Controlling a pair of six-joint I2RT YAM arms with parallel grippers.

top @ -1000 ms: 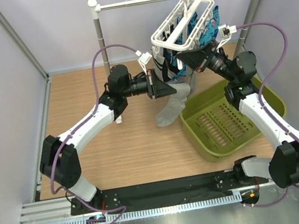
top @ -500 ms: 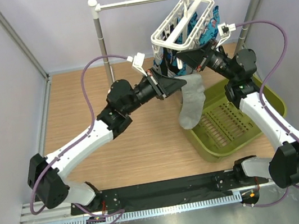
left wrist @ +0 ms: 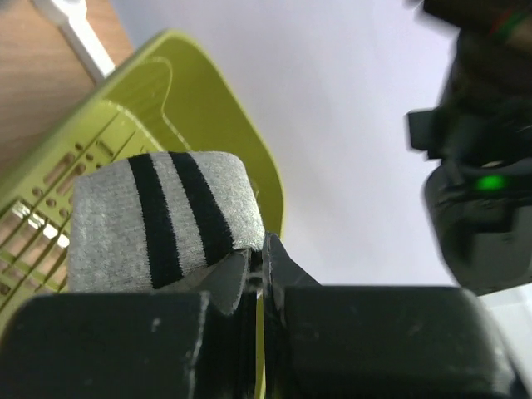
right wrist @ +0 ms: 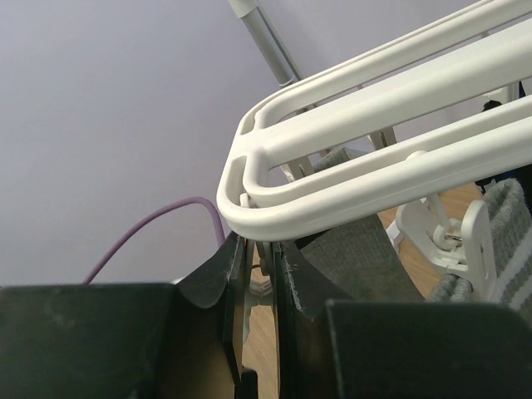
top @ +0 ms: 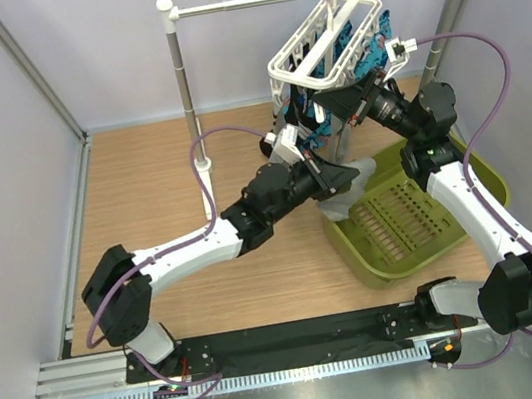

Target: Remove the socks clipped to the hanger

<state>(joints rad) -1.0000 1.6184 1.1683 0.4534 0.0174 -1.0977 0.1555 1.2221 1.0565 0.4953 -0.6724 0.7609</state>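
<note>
So the left arm has swung right across the counter in the last second. It was holding the grey sock out to the left of the hanger, letting it dangle over bare wood. Now it's still moving at the near-left rim of the green basket with the sock bunched up right over the edge. The left jaws are clenched on the cuff end, and you can see the two dark bands sticking out past them in the wrist cam. The sock is fully off its peg and basically at the drop spot, so I'd guess the next thing is just letting go into the basket. The right arm hasn't budged. Its jaws are up under the corner of the hanger frame and nearly closed, and they look like they're pinching a white bit of it to keep it steady. This isn't the last one though, since more grey sock fabric is clipped under the frame, next to that blue patterned cloth.
</note>
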